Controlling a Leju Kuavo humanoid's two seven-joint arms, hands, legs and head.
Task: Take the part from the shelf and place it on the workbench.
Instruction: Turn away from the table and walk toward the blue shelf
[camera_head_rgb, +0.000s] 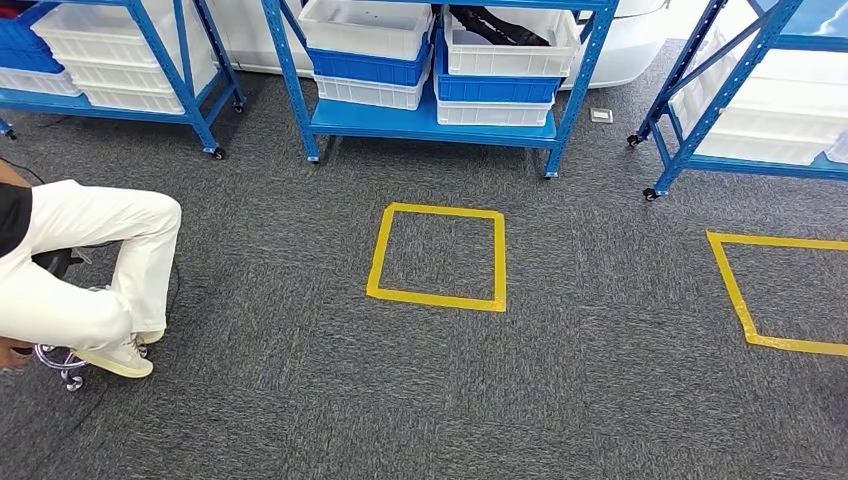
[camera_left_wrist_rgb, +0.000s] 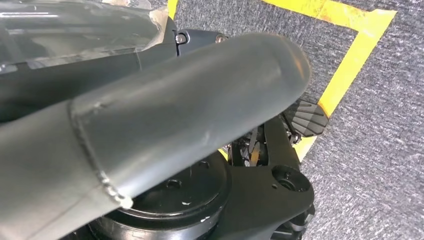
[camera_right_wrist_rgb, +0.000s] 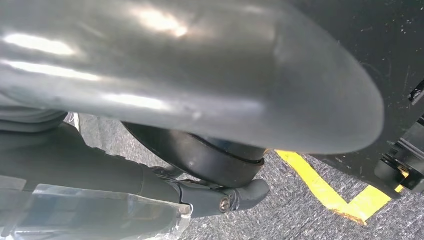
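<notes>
**Shelf not yet reached; obstacles on the approach**

The blue shelf (camera_head_rgb: 430, 110) is seen ahead across the carpet, stacked with white and blue bins (camera_head_rgb: 372, 45); which bin holds the part cannot be told. Whether the left hand (camera_left_wrist_rgb: 165, 115) or right hand (camera_right_wrist_rgb: 200, 75) is apart or together cannot be judged from the close wrist views. A seated person's legs (camera_head_rgb: 90, 270) and chair castor (camera_head_rgb: 60, 365) lie near the path, so a stray step could be caused there. The wrong bin could also be chosen.
</notes>
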